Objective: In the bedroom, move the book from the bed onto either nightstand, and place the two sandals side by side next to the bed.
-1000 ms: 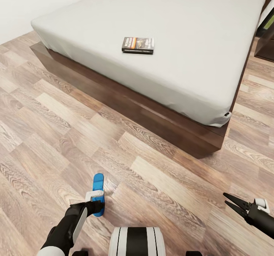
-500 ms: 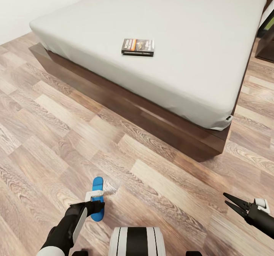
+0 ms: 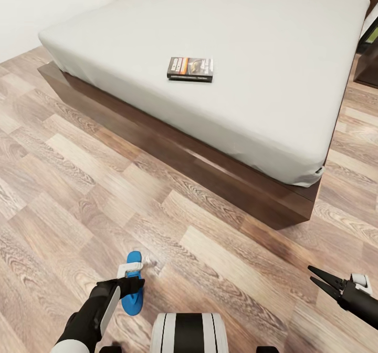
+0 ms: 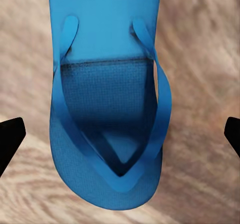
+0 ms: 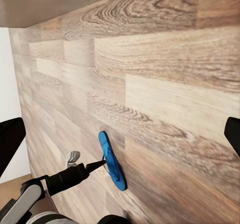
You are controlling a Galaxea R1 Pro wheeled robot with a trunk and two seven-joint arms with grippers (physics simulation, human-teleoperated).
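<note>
Item: one thin, flat, bright blue flip-flop sandal (image 3: 132, 287), strap side up, lay on the brown wood-plank floor (image 3: 210, 248), well apart from the long near side of the low platform bed with dark brown wood frame (image 3: 173, 145). Position relative to tooling: directly beneath the left end effector (image 3: 131, 284), which hung over its middle; in the left wrist view the sandal (image 4: 107, 104) sat centred between the two black fingertips (image 4: 10, 139), these spread wide and clear of both its edges, holding nothing. Long axis: ran from the robot toward the bed, crosswise to the line between the fingertips, so a straight descent would likely close across the narrow width. Right end effector (image 3: 321, 282): fingers parted, empty, well off to the far side; the left arm was plainly nearer. Small dark paperback book with orange band (image 3: 190, 68): lay flat on the pale mattress, toward its near edge. Second sandal: location not established.
</note>
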